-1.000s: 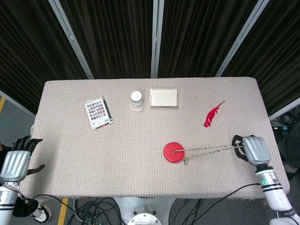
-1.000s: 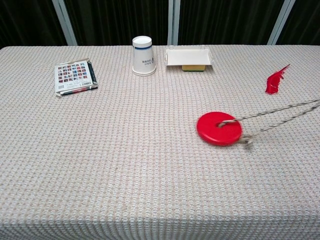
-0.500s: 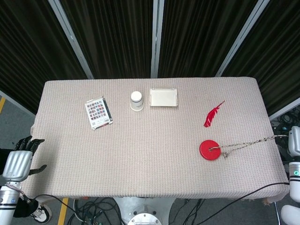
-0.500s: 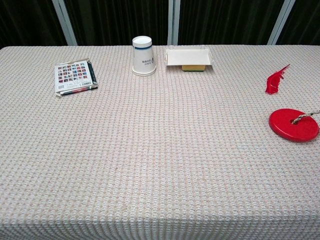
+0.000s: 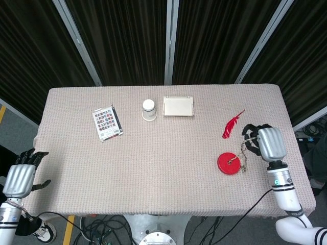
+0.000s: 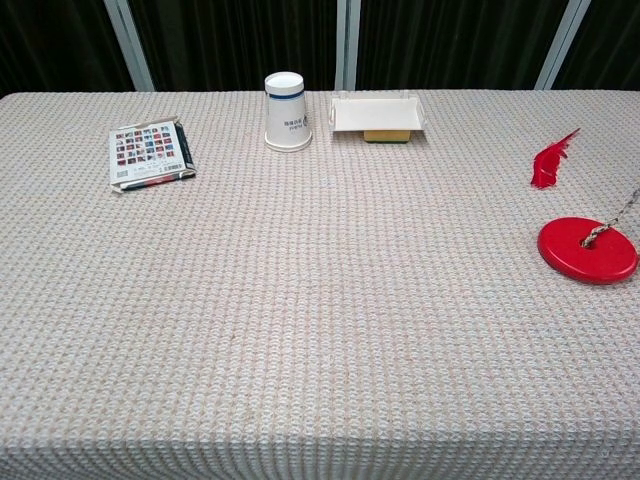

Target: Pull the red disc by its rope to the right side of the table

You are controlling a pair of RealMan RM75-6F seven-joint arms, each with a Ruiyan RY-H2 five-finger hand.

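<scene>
The red disc (image 5: 228,163) (image 6: 587,250) lies flat on the right part of the cloth-covered table (image 5: 153,168), a little below the red feather. Its rope (image 5: 243,153) (image 6: 618,215) runs from the disc's centre up and to the right, lifted off the cloth. My right hand (image 5: 266,144) hovers just right of the disc, its dark fingers curled around the rope's end. My left hand (image 5: 20,176) hangs beyond the table's left edge with fingers apart and nothing in it. Neither hand shows in the chest view.
A red feather (image 5: 232,124) (image 6: 552,162) lies just beyond the disc. At the back stand a white paper cup (image 5: 148,109) (image 6: 287,112) and a white tray (image 5: 178,106) (image 6: 377,115). A patterned booklet (image 5: 107,123) (image 6: 150,153) lies back left.
The disc slid from the table's middle to its right part. My right hand pulled out past the right edge, then came back beside the disc, so the rope now rises steeply.
</scene>
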